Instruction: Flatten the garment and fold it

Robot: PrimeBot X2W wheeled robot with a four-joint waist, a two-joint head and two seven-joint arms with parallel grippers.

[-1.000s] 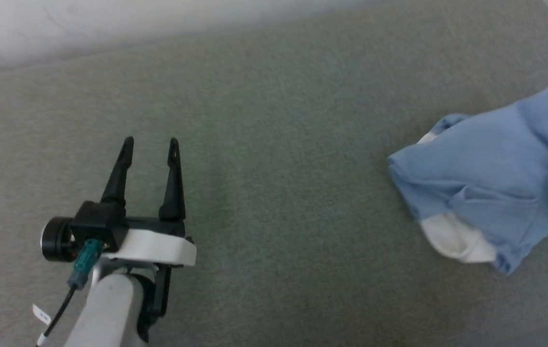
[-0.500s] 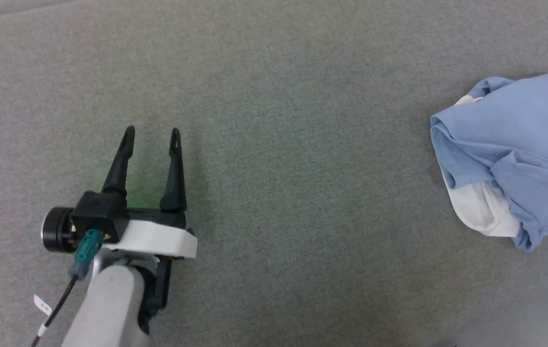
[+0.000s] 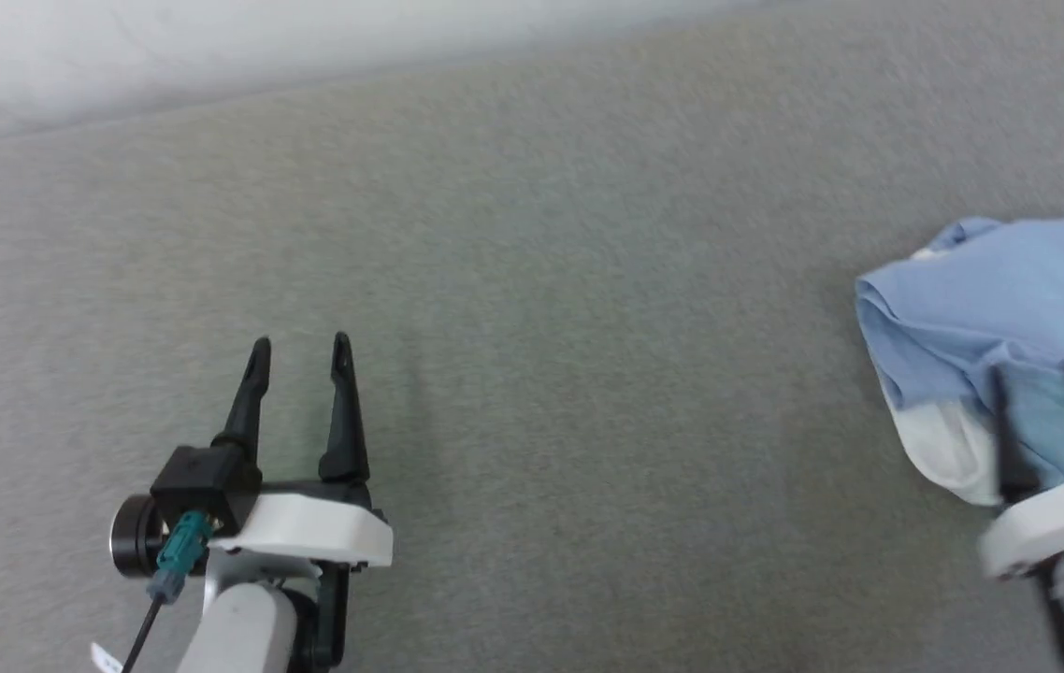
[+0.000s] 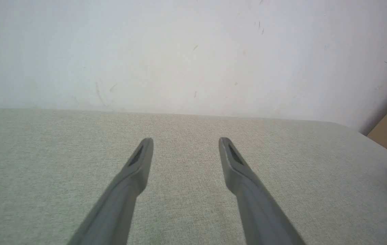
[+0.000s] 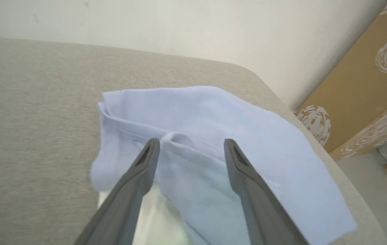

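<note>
Hovering over the crumpled light blue shirt, right claw spread open, gripping nothing.
Shirt's bunched up with some white showing, near the right edge of the grey fabric bench; left claw is wide open too, well apart from it.

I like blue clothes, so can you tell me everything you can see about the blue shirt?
The garment is light blue, soft-looking cloth with a white part peeking out at its near edge. It is not flat: it lies bunched in a rumpled heap, with folds and a visible seam, on the grey fabric surface, close to a rounded corner. The right gripper hangs open just over it; whether its fingers touch the cloth cannot be told.
</note>
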